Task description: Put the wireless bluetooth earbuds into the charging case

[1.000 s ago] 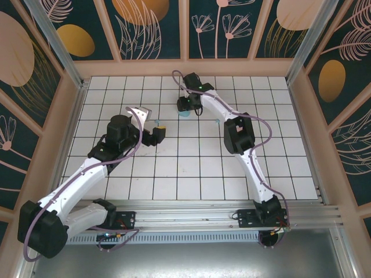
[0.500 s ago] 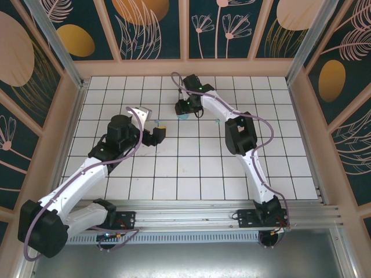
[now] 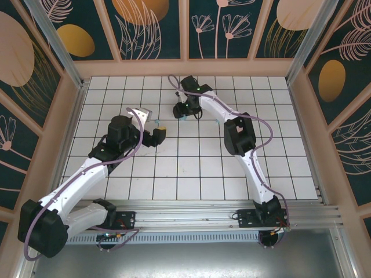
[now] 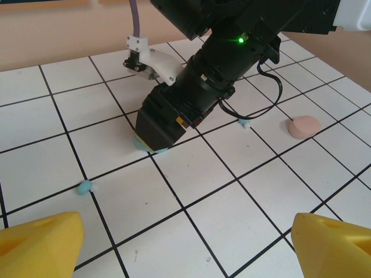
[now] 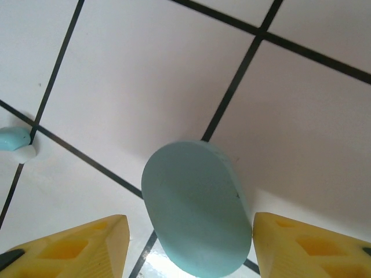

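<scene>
A teal oval charging case (image 5: 197, 214) lies shut on the white tiles between the yellow fingers of my right gripper (image 5: 190, 223). The jaws are open, with a visible gap on the left side of the case. From the left wrist, the right gripper (image 4: 168, 124) points down over that case (image 4: 152, 149). A teal earbud (image 5: 14, 142) lies to one side (image 4: 84, 186), and a second teal earbud (image 4: 246, 123) lies by the right arm's cable. My left gripper (image 4: 186, 226) hovers open and empty. In the top view, the left gripper (image 3: 157, 132) sits short of the right gripper (image 3: 181, 111).
A pink oval case (image 4: 304, 126) lies shut on the tiles to the right of the right arm. The right arm's black cable (image 4: 269, 75) loops low over the floor. Wooden walls (image 3: 185, 68) enclose the tiled floor.
The right gripper's jaws have spread apart off the teal case, and its wrist has shifted slightly left. The left arm has stayed put.
</scene>
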